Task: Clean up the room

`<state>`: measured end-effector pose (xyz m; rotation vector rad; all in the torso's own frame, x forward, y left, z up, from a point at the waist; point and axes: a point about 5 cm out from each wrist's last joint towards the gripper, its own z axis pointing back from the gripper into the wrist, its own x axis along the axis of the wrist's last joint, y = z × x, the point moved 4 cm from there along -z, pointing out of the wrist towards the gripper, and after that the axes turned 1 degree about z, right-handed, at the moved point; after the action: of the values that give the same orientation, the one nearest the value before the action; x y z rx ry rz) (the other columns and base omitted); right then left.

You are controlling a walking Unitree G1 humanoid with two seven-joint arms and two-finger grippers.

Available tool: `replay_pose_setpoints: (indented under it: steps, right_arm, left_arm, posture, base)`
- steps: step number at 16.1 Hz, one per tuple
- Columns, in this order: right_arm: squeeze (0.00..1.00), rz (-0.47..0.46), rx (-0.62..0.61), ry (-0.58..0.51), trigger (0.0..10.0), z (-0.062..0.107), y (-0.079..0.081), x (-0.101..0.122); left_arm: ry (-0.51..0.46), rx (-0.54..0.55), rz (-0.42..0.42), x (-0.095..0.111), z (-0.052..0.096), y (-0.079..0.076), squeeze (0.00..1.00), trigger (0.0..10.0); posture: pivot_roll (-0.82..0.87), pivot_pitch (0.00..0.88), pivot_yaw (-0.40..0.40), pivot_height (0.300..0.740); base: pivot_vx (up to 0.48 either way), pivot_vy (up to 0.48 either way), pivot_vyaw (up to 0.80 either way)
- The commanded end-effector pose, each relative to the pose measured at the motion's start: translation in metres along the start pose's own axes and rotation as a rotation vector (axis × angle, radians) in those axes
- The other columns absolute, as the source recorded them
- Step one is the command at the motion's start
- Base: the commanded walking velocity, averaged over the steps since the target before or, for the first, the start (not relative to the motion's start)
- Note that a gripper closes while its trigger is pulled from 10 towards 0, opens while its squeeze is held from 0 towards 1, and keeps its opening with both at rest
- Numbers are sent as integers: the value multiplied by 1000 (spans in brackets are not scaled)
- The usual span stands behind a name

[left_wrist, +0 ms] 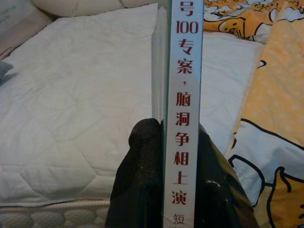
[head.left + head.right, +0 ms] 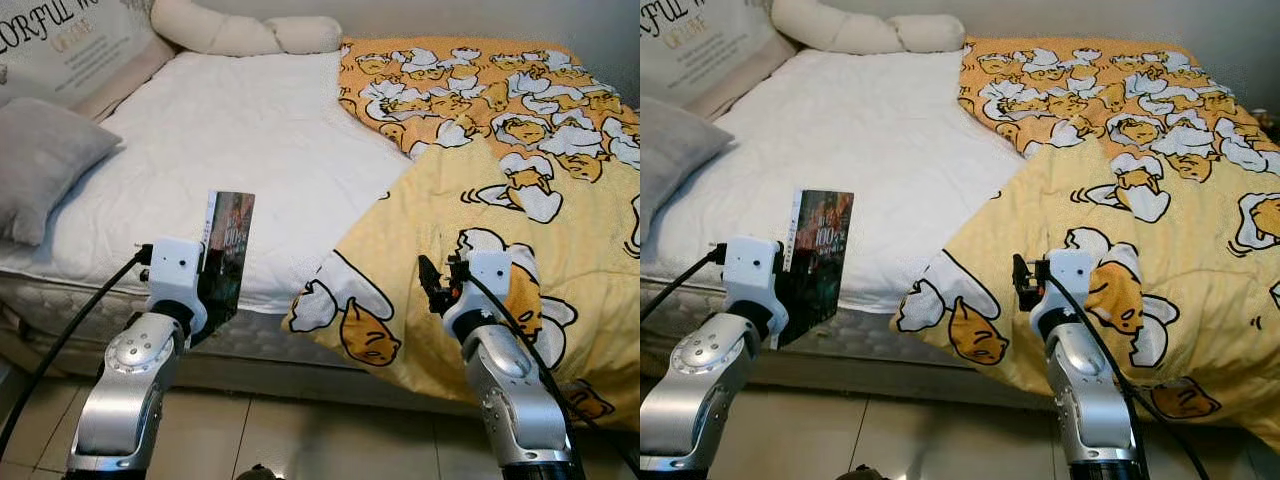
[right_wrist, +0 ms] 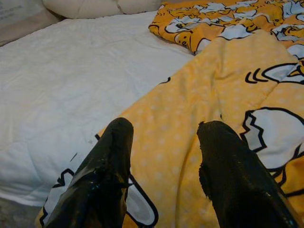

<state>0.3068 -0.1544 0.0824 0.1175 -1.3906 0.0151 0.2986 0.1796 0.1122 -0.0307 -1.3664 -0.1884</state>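
A grey pillow is seen at the left edge of the frame, lying on the white mattress below a lettered cushion in the upper left corner. A long cream bolster is laid across the top of the frame. At lower left centre, a book is held upright by the left gripper, in front of the near edge of the mattress; in the left wrist view the fingers are seen clamped on either side of its spine, which bears red Chinese characters. To the right, a yellow cartoon-print duvet is spread over the right half of the bed and draped over its near edge. The right gripper is positioned at lower right centre, above the duvet, with its fingers parted and nothing held between them
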Motion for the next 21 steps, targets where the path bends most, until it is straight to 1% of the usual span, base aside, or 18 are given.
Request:
replay_pose_setpoints:
  steps: [1,7,13,16,21]
  right_arm:
    - [0,-10,11,0,10000,3,2,2]
    - [0,-15,5,17,10000,6,1,-2]
    - [0,-22,-11,22,10000,8,0,-3]
    - [0,-20,-15,24,10000,9,-2,-4]
    - [0,-17,-17,21,10000,7,-3,-2]
  left_arm:
    - [-33,1,-22,9,4,-2,0,10000]
    - [-32,-8,-33,12,5,-5,0,10000]
    - [-30,-14,-41,13,4,-3,0,10000]
    - [-22,-6,-36,11,6,-1,0,10000]
    - [-22,-3,-33,11,4,-1,0,10000]
  posture:
    - [23,0,54,740]
    - [29,0,50,740]
    - [25,0,61,740]
    - [21,0,63,740]
    - [24,0,57,740]
  base:
    - [0,304,0]
    - [0,341,0]
    - [0,343,0]
    - [0,341,0]
    - [0,337,0]
